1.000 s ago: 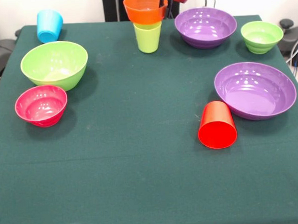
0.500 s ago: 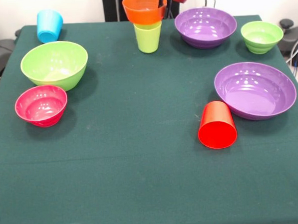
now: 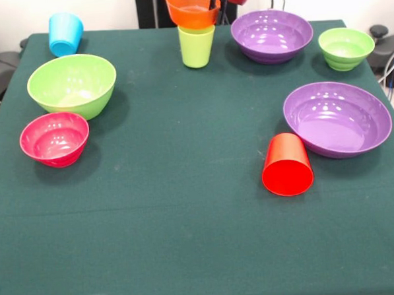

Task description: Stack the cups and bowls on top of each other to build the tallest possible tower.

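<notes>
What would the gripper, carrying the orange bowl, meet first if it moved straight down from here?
Probably the lime green cup: the orange bowl held at the gripper hangs tilted just above its rim, though depth is uncertain.

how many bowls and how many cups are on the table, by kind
Bowls: 5: large lime green, pink, far purple, near purple, small green
Cups: 3: sky blue, lime green, red
Total: 8
</notes>
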`<state>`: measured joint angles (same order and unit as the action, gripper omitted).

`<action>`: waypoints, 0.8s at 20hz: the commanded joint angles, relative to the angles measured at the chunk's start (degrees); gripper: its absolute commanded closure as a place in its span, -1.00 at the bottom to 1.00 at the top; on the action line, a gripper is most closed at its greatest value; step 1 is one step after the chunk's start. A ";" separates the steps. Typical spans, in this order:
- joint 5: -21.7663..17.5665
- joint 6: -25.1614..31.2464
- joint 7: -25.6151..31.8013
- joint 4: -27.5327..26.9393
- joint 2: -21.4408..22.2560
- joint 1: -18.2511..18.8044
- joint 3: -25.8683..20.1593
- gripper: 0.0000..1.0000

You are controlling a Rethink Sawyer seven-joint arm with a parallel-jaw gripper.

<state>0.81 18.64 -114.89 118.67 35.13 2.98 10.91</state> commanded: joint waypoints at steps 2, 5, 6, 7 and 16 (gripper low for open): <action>0.46 -6.36 -7.89 -3.86 -5.53 -0.44 -4.77 1.00; 0.47 -6.06 -7.59 -4.83 -5.96 -0.24 -4.71 1.00; 0.50 -5.95 -7.59 -4.92 -5.94 -0.30 -4.69 1.00; 0.50 -5.91 -7.55 -4.96 -5.94 -0.26 -4.71 1.00; 0.05 -4.85 -6.45 -5.55 -5.43 0.23 -4.89 1.00</action>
<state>0.81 18.64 -114.89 118.61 34.99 2.97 10.91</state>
